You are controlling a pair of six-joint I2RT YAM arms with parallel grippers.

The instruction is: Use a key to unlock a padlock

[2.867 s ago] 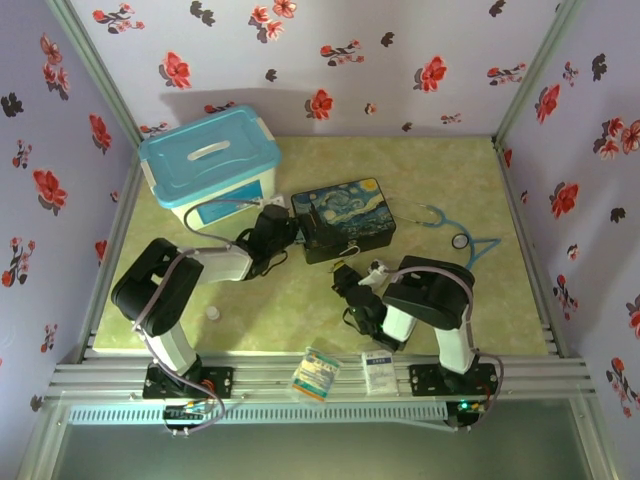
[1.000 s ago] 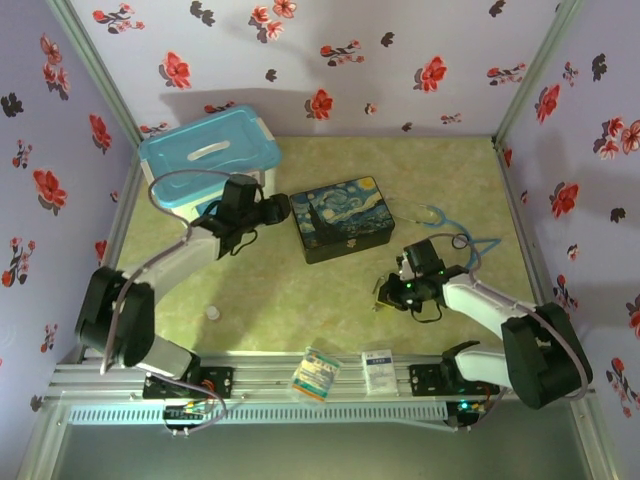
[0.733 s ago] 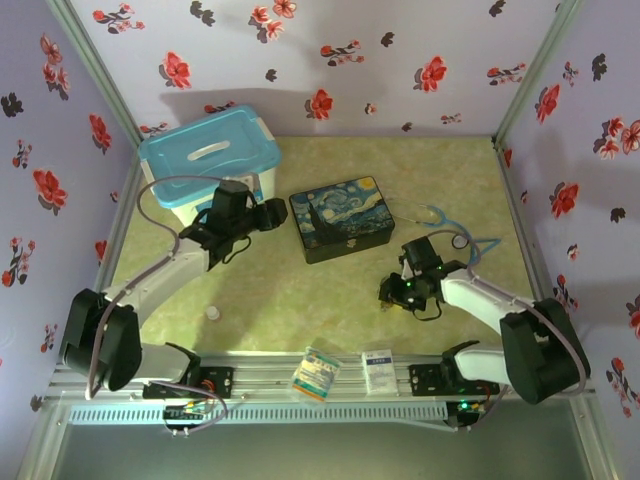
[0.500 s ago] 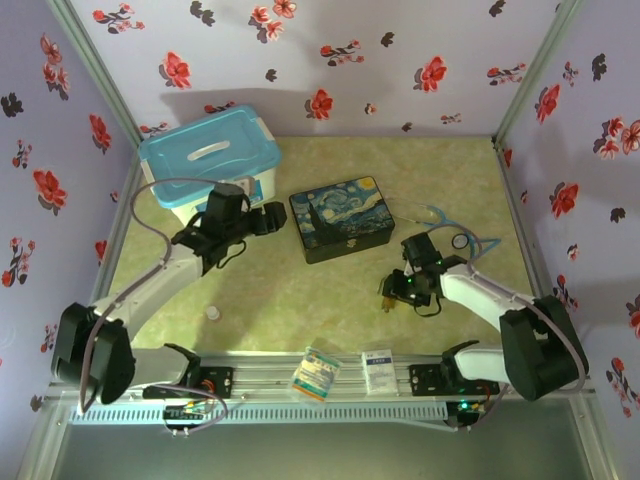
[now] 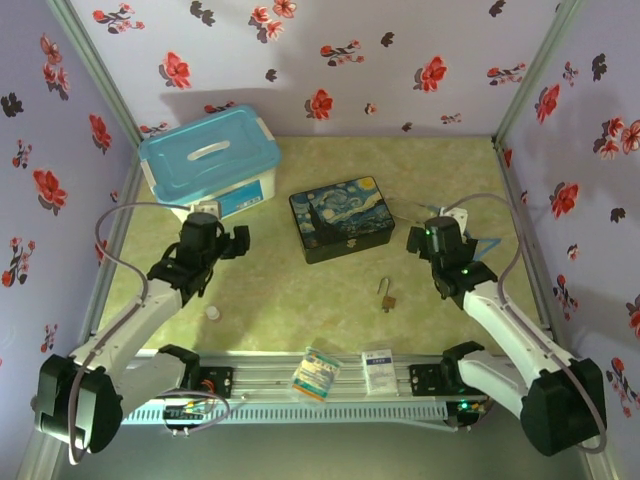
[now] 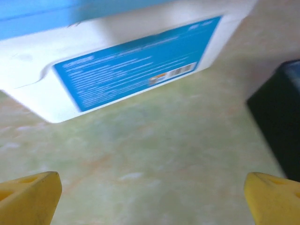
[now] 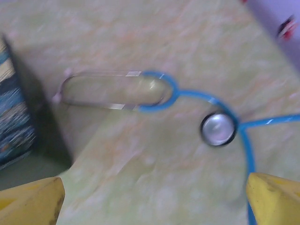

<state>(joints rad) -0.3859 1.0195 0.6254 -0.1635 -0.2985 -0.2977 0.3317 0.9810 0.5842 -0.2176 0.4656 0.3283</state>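
Top external: padlock (image 5: 386,298) now alone on table (image 5: 300,290); right claw (image 5: 420,238), left claw (image 5: 232,243) both drawn back, agape.

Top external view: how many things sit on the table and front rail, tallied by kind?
Boxes: 2 (blue-lidded bin, painted box)
Padlock: 1
Stethoscope: 1
White cap: 1
Packets on the rail: 2 (greenish packet, white packet)
Total: 7

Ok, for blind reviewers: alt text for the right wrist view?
A blue stethoscope lies on the green table, silver chest piece right of centre. The open right gripper spans the bottom; a painted box edges in left.
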